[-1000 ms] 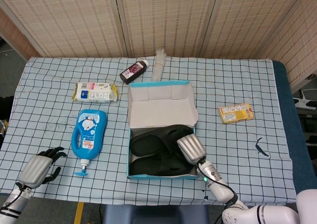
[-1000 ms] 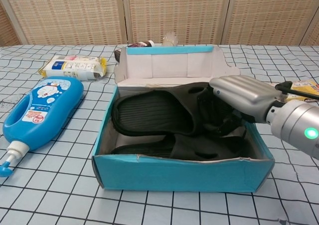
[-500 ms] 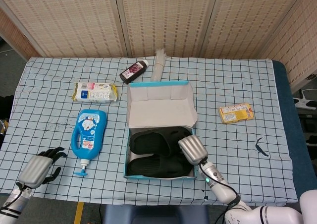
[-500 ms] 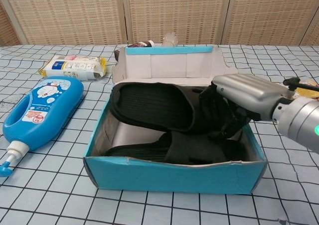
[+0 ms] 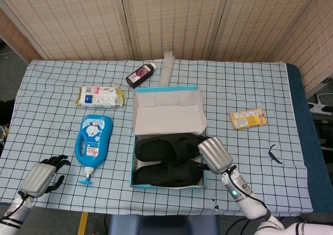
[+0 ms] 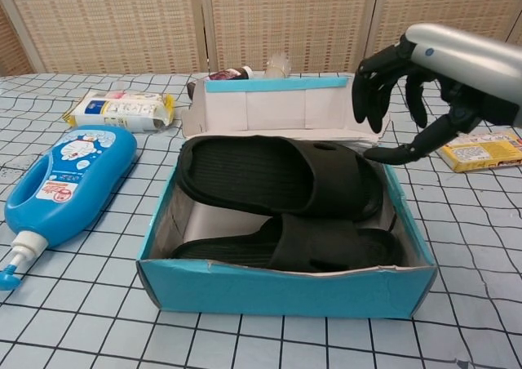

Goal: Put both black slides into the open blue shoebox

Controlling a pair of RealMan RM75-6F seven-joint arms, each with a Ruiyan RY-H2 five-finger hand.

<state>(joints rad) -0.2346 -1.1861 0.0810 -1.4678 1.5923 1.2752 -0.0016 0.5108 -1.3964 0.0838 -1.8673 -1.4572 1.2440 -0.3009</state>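
Both black slides lie inside the open blue shoebox (image 5: 168, 185) (image 6: 285, 290). The two slides lie side by side. My right hand (image 6: 416, 91) (image 5: 214, 154) hovers above the box's right side with fingers spread and nothing in it. Down at the table's near left corner is my left hand (image 5: 40, 175), its fingers curled and holding nothing; the chest view does not show it.
A blue bottle (image 5: 92, 139) (image 6: 65, 177) lies left of the box. A tissue pack (image 5: 100, 96) (image 6: 122, 108), a dark bottle (image 5: 140, 75) and a clear bag (image 5: 167, 66) sit behind. A yellow packet (image 5: 247, 118) (image 6: 481, 150) lies to the right.
My right hand let go of the far slide and rose out of the box, fingers spreading. The box shifted slightly to the left. The left hand stayed put.
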